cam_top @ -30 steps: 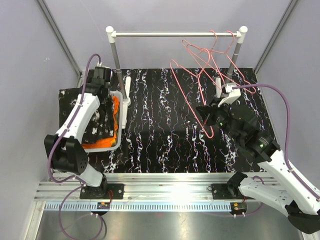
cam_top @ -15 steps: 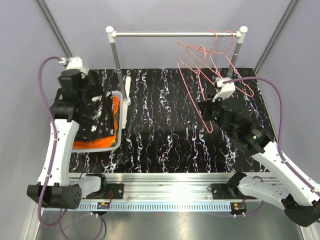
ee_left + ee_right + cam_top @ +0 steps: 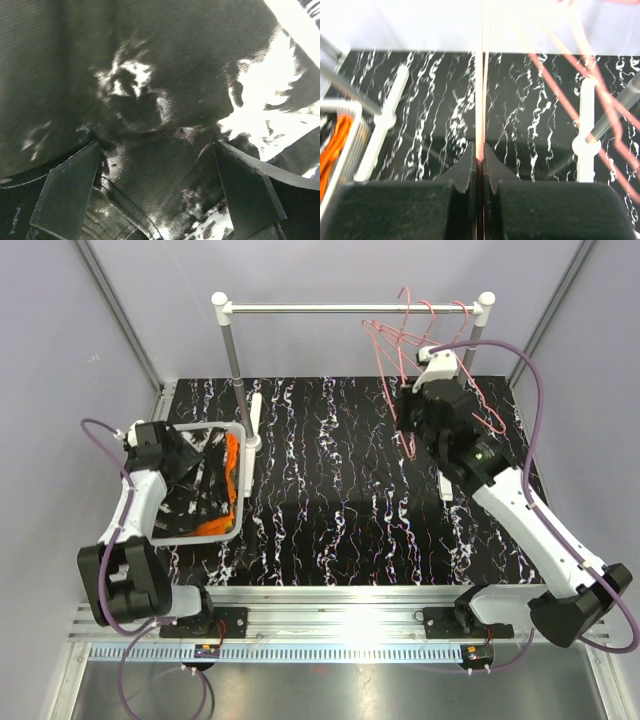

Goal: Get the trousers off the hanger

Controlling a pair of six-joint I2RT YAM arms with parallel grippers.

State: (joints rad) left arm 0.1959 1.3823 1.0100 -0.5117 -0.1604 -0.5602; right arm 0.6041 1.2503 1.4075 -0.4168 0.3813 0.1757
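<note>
The black cloth trousers with white splashes lie folded on bright orange trousers in a white mesh basket at the table's left. The left gripper hovers spread wide just above them. Far right, the right gripper pinches a thin pink wire hanger.

The black-and-white trousers fill the left wrist view, blurred by closeness, and the fingers of the left tool are cut off at the bottom edge. From above, only a strip of the orange trousers shows beneath them. The hanger wire pinched in the right tool is blurred and leaves by the top edge.
</note>
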